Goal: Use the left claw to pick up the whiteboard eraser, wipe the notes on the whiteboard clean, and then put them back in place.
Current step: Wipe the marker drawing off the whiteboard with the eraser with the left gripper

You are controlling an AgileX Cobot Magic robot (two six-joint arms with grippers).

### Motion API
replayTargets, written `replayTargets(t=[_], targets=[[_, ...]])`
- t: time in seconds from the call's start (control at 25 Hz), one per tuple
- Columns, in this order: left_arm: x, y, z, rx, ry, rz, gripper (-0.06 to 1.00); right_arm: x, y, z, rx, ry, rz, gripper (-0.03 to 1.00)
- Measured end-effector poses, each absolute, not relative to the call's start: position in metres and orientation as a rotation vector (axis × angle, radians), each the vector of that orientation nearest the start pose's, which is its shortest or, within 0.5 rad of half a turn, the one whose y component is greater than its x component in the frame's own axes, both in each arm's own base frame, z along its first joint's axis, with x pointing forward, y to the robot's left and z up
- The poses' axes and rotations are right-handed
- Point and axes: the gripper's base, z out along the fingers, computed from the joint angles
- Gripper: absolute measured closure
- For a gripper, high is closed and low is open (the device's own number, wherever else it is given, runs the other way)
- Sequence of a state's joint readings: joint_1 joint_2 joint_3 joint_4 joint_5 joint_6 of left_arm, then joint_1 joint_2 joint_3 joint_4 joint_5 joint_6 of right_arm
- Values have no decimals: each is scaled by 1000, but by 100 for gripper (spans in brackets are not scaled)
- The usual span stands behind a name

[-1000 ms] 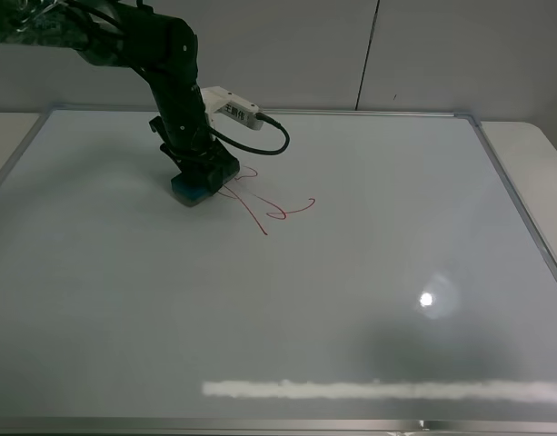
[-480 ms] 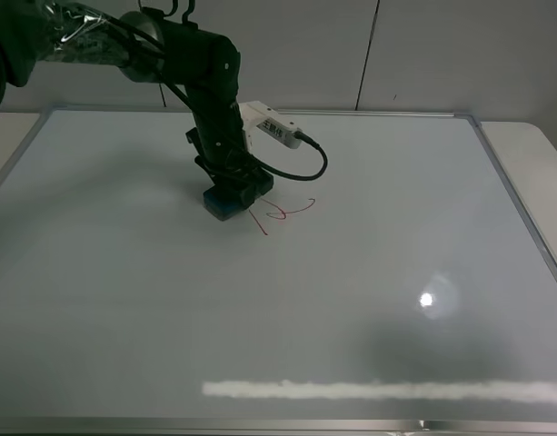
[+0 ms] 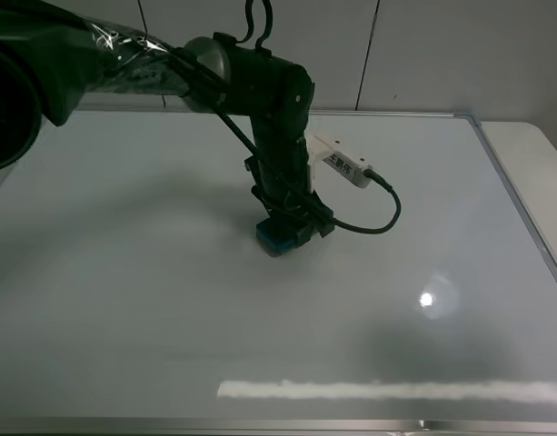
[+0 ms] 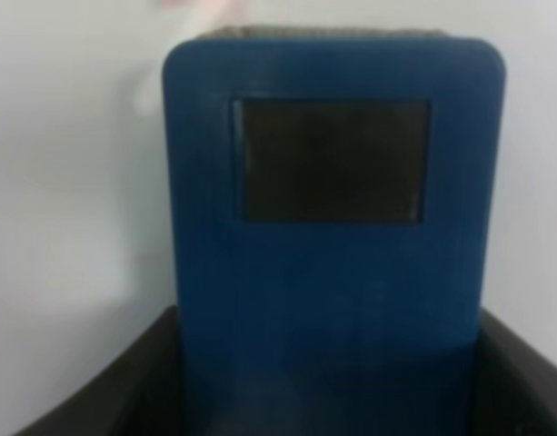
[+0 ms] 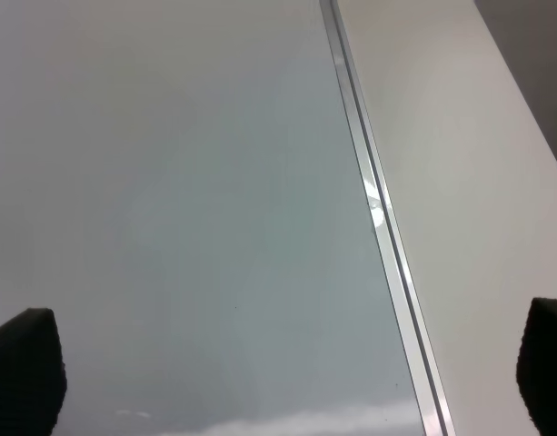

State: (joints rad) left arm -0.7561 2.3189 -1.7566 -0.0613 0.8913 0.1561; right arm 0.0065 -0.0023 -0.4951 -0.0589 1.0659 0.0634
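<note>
The left claw (image 3: 294, 225) has its fingers (image 4: 105, 391) clamped on the eraser (image 3: 276, 240), which sits flat on the board (image 3: 124, 300) near its middle. No red notes show around it, though marks could hide under the eraser or the arm. To wipe well, the claw should hold the eraser level and press evenly, so the whole underside touches, and it should overlap its strokes. Lifting clear to check the board seems wise before the eraser goes back. The right gripper (image 5: 285, 363) hangs by the board's frame (image 5: 378, 209), fingers apart and holding nothing.
</note>
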Motion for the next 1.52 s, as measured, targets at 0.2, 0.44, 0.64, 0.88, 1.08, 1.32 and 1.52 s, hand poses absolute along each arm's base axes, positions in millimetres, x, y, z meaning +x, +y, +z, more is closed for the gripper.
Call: replayTargets(t=[0.2,0.44,0.64,0.88,1.08,1.32,1.52], targets=[[333,-337,119,1292,2638,-171,39,-5,-5,276,61,2050,-27,-2],[356,-318,116,1227,2631,-162,39,-5,-5,276,61,2050,-27,-2],[391,-281,117,1103,2622,-136,39,-5,-5,276,61,2050,-27,-2],[436,-213,118,907,2649,-95,39,-5,-5,276,61,2050,-27,-2],[460,-158,119,742,2692,-64,39,-5,-5,276,61,2050,-27,-2],[460,-154,119,759,2698,-35,39,-5,-5,276,61,2050,-27,-2],[445,-189,119,905,2667,-7,39,-5,-5,276,61,2050,-27,-2]])
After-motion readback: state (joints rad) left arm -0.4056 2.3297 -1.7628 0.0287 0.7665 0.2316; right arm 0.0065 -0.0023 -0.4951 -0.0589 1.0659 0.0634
